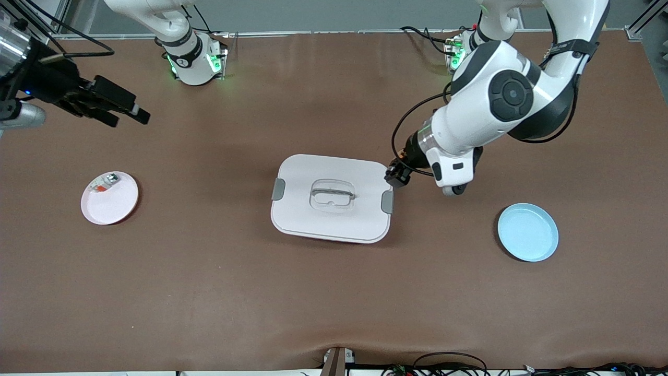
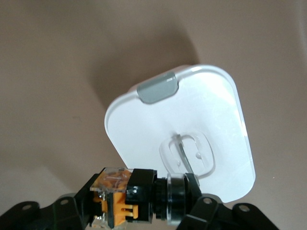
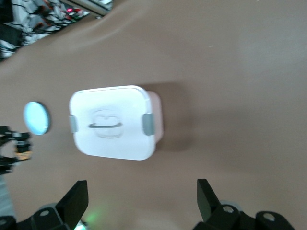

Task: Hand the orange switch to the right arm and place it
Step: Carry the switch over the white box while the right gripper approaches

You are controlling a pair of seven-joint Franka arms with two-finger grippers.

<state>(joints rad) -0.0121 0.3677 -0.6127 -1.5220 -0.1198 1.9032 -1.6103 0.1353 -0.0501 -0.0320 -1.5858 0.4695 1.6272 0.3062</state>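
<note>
I've got the left gripper [image 1: 397, 175] clamped on the switch [image 2: 139, 199], up in the air just over the box [image 1: 331, 198] edge at the left arm's end. Switch lies sideways between the fingers [image 2: 62, 211], orange body and clear cap showing in the left wrist cam. Right gripper [image 1: 117, 109] moves w/ jaws wide, nothing in them, above the table at the right arm's end, over bare mat near the pink plate [image 1: 117, 203]. A small clear part [image 1: 104, 184] sits on that plate. Blue plate [image 1: 527, 232] sits at the left arm's end.
</note>
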